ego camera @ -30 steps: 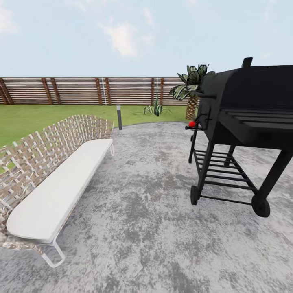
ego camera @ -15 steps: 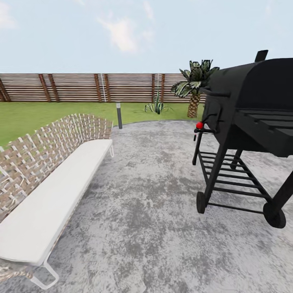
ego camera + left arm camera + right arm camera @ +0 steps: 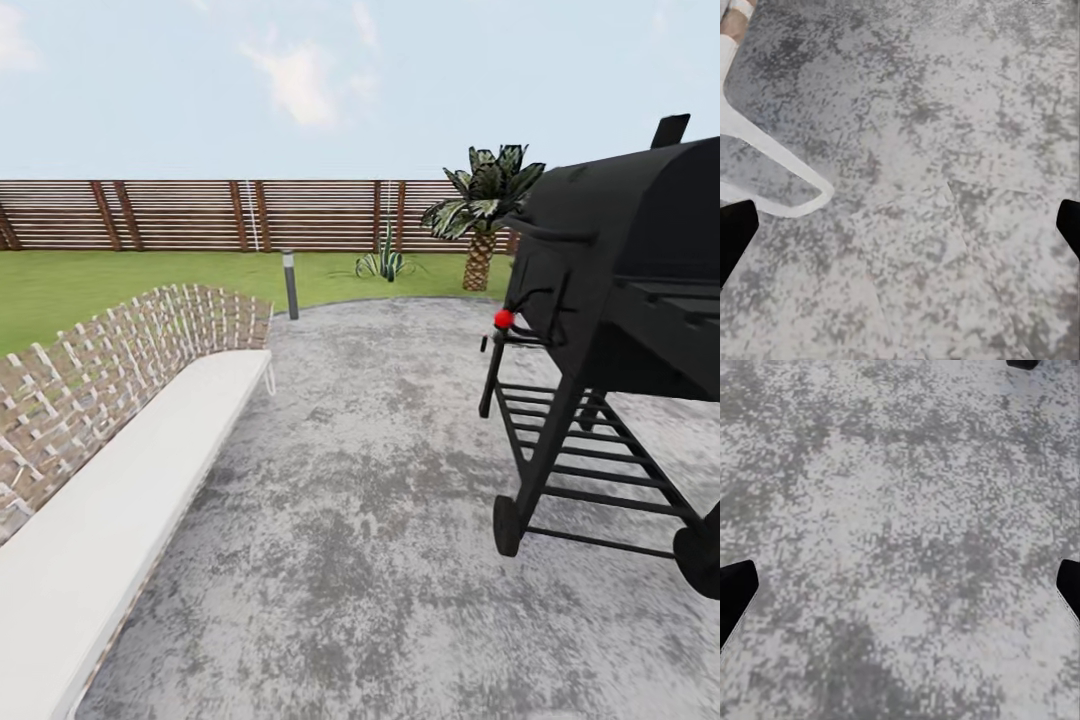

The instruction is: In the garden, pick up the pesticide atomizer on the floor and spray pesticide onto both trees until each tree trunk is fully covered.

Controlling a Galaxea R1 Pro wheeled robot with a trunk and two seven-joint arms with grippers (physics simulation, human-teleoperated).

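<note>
1. Left gripper (image 3: pixel 900 232) hangs over mottled grey paving (image 3: pixel 945 150), fingers wide apart, holding nothing; a white bench leg (image 3: pixel 776 161) lies just beside it.
2. Right gripper (image 3: pixel 900 596) likewise gapes empty above the paving.
3. Ahead: woven bench (image 3: pixel 110 440), black grill (image 3: pixel 620 310), lawn (image 3: pixel 120 280), slatted fence (image 3: pixel 220 215), a palm (image 3: pixel 480 215).

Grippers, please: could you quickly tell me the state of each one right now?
Left gripper: open, jaws spread wide, holding nothing, above the paving.
Right gripper: open, jaws spread wide, holding nothing.
</note>
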